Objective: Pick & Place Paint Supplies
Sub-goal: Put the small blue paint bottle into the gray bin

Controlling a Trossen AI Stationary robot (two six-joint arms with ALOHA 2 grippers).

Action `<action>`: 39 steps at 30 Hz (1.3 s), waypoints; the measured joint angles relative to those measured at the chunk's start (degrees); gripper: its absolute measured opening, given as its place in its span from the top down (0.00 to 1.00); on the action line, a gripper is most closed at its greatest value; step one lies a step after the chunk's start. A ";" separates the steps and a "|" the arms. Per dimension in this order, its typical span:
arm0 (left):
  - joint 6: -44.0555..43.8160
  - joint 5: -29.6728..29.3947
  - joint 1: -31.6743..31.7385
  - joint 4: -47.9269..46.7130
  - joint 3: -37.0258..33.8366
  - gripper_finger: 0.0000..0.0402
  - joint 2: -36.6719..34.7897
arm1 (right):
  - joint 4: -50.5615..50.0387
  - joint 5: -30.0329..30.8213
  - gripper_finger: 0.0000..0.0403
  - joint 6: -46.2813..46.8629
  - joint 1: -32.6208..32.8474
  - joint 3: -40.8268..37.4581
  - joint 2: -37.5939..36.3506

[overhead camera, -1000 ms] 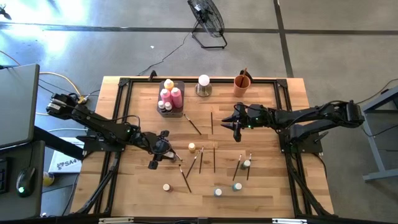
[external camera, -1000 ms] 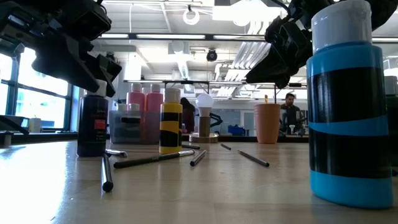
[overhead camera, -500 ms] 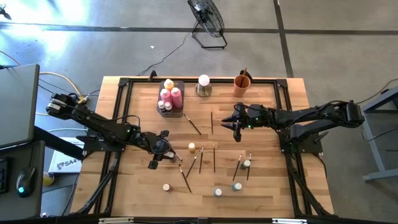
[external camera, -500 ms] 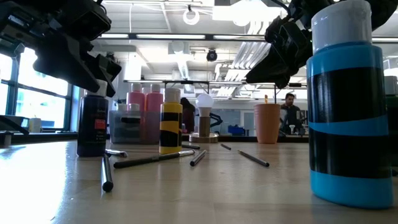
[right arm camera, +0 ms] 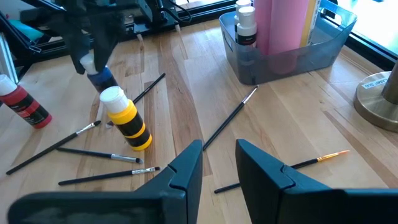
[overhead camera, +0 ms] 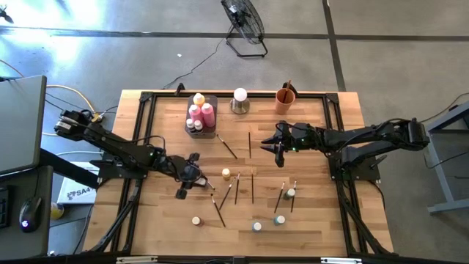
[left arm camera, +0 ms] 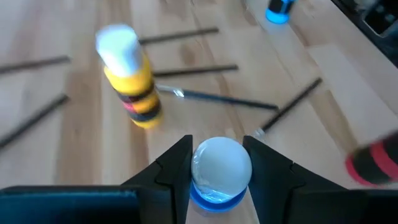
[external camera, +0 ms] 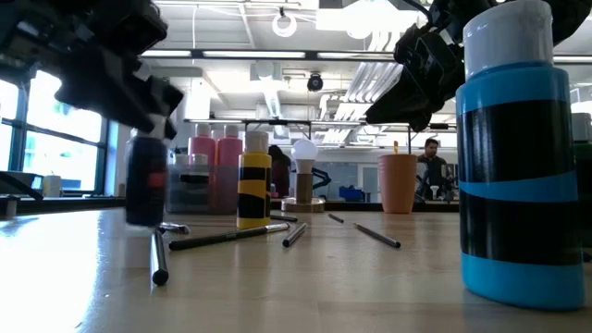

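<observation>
Brushes (overhead camera: 227, 147) clutter table (overhead camera: 322, 220) ctr.

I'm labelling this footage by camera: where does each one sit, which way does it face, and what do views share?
High view: overhead, straight down on the wooden table; both dark arms show.
Low view: table height, level across the room; arms enter from above.
Left wrist view: on the left arm, facing the tabletop; left gripper clamps a small blue white-capped bottle.
Right wrist view: on the right arm, facing the grey tray; right gripper open.
Shared: the yellow black-banded bottle shows in both wrist views.

Brushes (overhead camera: 252, 185) lie mid-table, the tray (overhead camera: 202, 130) behind them holding bottles (overhead camera: 207, 114).
</observation>
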 joint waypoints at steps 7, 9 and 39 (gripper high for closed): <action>4.23 -8.27 0.02 -12.25 9.88 0.69 0.00 | 0.00 0.02 0.77 0.01 -0.01 0.00 -0.01; 5.65 -10.55 0.00 -16.60 13.44 0.69 0.00 | 0.00 0.02 0.77 0.01 -0.01 0.00 -0.01; 5.04 -24.63 24.95 -14.62 19.47 0.69 0.05 | 0.02 0.02 0.77 -0.42 -0.02 0.01 0.00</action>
